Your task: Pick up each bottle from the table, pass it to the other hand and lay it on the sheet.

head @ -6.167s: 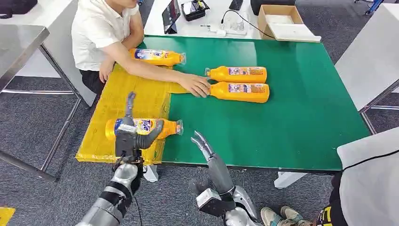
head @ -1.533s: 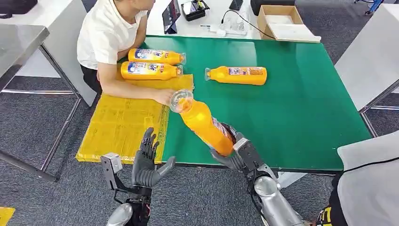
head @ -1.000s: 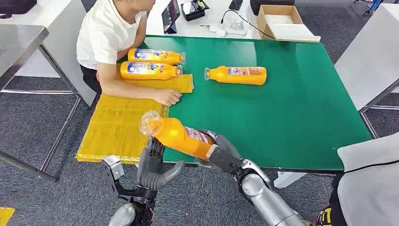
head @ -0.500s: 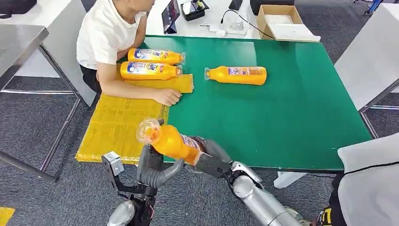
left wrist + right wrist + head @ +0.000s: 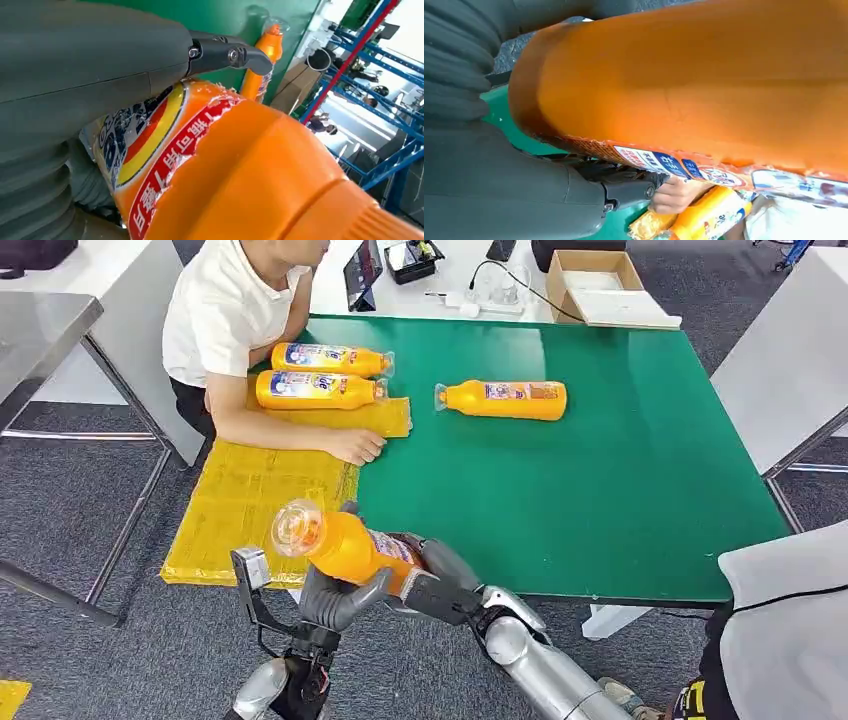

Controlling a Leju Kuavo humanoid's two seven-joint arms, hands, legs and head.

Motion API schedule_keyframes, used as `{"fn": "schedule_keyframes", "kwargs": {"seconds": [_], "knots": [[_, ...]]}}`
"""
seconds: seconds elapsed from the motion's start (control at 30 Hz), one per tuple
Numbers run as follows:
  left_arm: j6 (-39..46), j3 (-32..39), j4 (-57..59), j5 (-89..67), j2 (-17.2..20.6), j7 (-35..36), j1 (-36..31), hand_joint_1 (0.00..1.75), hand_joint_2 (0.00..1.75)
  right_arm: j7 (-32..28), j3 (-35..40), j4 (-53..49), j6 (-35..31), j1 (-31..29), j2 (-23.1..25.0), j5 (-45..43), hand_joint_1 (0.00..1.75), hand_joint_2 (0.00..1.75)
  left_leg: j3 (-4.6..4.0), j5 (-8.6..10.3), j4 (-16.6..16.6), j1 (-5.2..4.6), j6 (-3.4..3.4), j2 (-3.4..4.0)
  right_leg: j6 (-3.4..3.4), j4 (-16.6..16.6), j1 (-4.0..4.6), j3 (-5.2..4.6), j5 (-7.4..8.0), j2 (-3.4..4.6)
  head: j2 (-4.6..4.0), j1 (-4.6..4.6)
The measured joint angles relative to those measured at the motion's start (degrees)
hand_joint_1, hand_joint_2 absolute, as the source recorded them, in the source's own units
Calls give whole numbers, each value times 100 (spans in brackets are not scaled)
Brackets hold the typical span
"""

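My right hand [image 5: 445, 585] grips the base of an orange Tide bottle [image 5: 350, 545] and holds it tilted over the table's near edge, clear cap [image 5: 297, 528] up and to the left. My left hand [image 5: 335, 598] cups the bottle from below, thumb against its underside and fingers straight up behind it. The left wrist view has the bottle [image 5: 240, 165] lying against the thumb. Its orange body [image 5: 704, 85] is close in the right wrist view. Two more bottles [image 5: 320, 358] [image 5: 318, 390] lie on the yellow sheet [image 5: 250, 505]. Another bottle [image 5: 505, 399] lies on the green table [image 5: 600, 490].
A seated person in a white shirt rests a hand [image 5: 358, 446] on the sheet's right edge. A cardboard box [image 5: 595, 285] and small devices sit on the white table behind. Another person [image 5: 785, 620] stands at the near right corner.
My right hand has carried the bottle left and toward me, off the table's near edge. My left hand has moved under it and now touches it.
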Motion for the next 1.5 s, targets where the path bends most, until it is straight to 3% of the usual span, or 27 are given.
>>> {"fn": "schedule_keyframes", "kwargs": {"seconds": [0.03,0.07,0.2,0.23,0.27,0.3,0.33,0.87,1.23,1.37,1.5], "knots": [[0,0,11,0,-4,0,-2,141,175,0,4,0,-2,0,0,-2,175,175,0,0,0,0,0,0,0,0,0,0,0,0,0,0],[2,2,22,2,-11,0,-2,175,175,6,9,0,-2,0,-2,-4,175,175,0,0,0,0,0,0,0,0,0,0,0,0,0,-2],[7,7,24,0,-13,-83,-5,175,175,11,24,2,-4,-4,-2,-13,175,175,0,0,0,0,0,0,0,0,0,0,0,0,0,0],[2,9,24,0,-13,-114,-4,175,175,11,33,4,4,-4,-2,-29,162,175,0,0,0,0,0,0,0,0,0,0,0,0,0,0],[-2,9,22,-2,-13,-133,-4,175,175,11,42,11,20,-4,-2,-39,124,175,0,0,0,0,0,0,0,0,0,0,0,0,0,2],[-4,13,20,-2,-13,-146,-4,175,175,9,50,15,24,-5,-2,-48,17,175,0,0,0,0,0,0,0,0,0,0,0,0,0,0],[-11,20,17,-4,-13,-157,-2,175,175,7,68,26,37,-6,-2,-52,0,175,0,0,0,0,0,0,0,0,0,0,0,0,0,0],[138,203,-87,216,-28,-153,-33,175,175,2,166,155,-85,10,66,-68,0,175,-2,0,0,1,0,1,0,0,1,-2,0,0,0,-2],[1642,1127,832,-115,-72,-521,-708,175,175,-308,319,127,-393,106,153,168,0,175,-3,3,0,3,0,3,-1,4,2,-5,1,1,0,0],[3257,1400,1332,-1698,-61,-1346,-1121,175,175,-437,359,94,-492,112,227,234,0,175,-3,5,0,3,-1,-2,-1,4,2,-5,2,-1,0,2],[3639,2106,1920,-4777,-164,-1493,-1564,175,175,-649,411,94,-494,102,280,297,0,175,-4,7,0,3,-3,-2,-1,6,1,-4,2,-1,0,0]]}}
